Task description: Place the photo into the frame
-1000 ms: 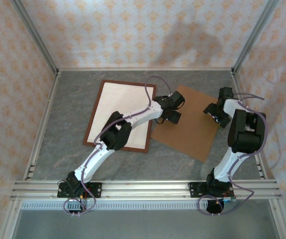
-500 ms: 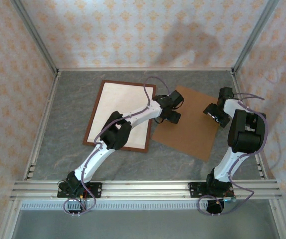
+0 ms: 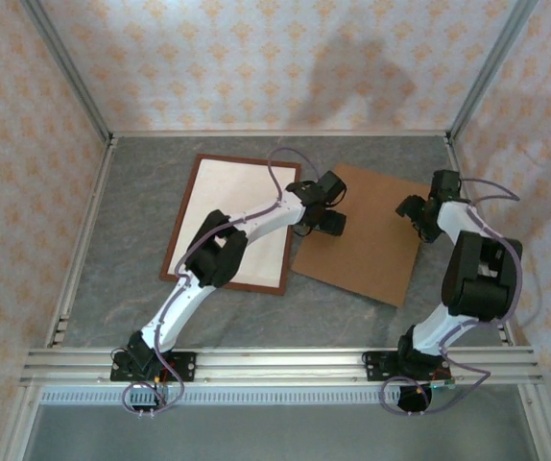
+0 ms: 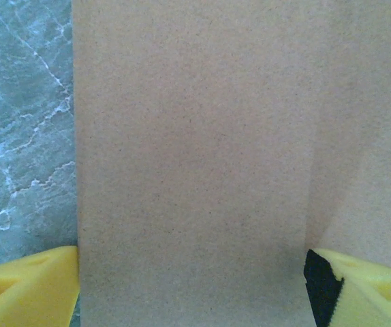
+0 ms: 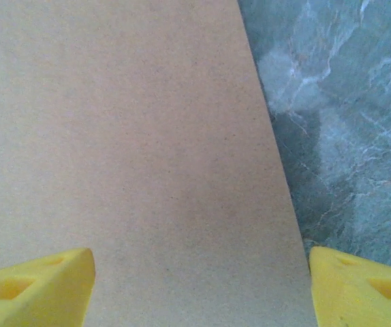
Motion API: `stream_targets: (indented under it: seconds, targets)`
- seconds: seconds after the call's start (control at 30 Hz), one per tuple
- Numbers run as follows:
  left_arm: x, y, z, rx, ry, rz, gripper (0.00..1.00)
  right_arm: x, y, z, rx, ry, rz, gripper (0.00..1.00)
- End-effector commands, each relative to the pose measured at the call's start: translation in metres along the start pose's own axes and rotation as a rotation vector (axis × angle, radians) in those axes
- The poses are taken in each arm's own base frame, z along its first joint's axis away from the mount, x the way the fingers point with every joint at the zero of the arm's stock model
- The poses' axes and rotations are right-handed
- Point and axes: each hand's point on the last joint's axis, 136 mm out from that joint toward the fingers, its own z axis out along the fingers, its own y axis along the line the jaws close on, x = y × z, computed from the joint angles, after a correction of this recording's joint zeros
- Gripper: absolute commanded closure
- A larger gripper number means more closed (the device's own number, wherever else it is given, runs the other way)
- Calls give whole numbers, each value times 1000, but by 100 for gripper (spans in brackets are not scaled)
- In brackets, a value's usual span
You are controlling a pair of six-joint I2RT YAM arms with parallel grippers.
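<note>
The frame (image 3: pixel 178 226), thin reddish-brown wood, lies flat left of centre with a cream surface (image 3: pixel 227 202) inside it. The photo is hidden. A plain brown backing board (image 3: pixel 367 254) lies to the frame's right, its near-left corner overlapping the frame's edge. My left gripper (image 3: pixel 337 205) hangs open over the board's left side; in the left wrist view its yellow fingers (image 4: pixel 25 289) straddle the board (image 4: pixel 195 136), the gripper (image 4: pixel 195 300) holding nothing. My right gripper (image 3: pixel 417 218) is open over the board's right edge (image 5: pixel 127 136), fingertips (image 5: pixel 362 286) wide apart around the gripper's gap (image 5: pixel 199 293).
The grey marbled table (image 3: pixel 131 221) is ringed by aluminium rails (image 3: pixel 275 363) and patterned walls. Bare table shows left of the board (image 4: pixel 18 136) and right of it (image 5: pixel 345 102). The left arm's forearm (image 3: pixel 220 250) crosses above the frame.
The right arm's wrist has swung a little farther back and its elbow outward, with the jaws narrowing slightly. The left gripper shifted slightly toward the back. The board has shifted and turned slightly; the frame has stayed put.
</note>
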Motion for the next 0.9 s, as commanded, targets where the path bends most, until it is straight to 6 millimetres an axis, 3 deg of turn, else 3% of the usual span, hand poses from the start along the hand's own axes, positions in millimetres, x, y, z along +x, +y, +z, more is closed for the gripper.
stream_targets:
  seconds: [0.0, 0.4, 0.63, 0.87]
  targets:
    - [34, -20, 5, 101, 114, -45, 17, 13, 52, -27, -257, 14, -42, 22]
    - [34, -39, -18, 273, 98, -138, 18, 12, 102, -116, -599, -149, -64, 27]
    - [33, -54, -34, 368, 94, -172, 18, 7, 128, -167, -649, -257, -74, 31]
    - [32, -59, -44, 414, 82, -189, 18, 10, 146, -190, -653, -279, -65, 33]
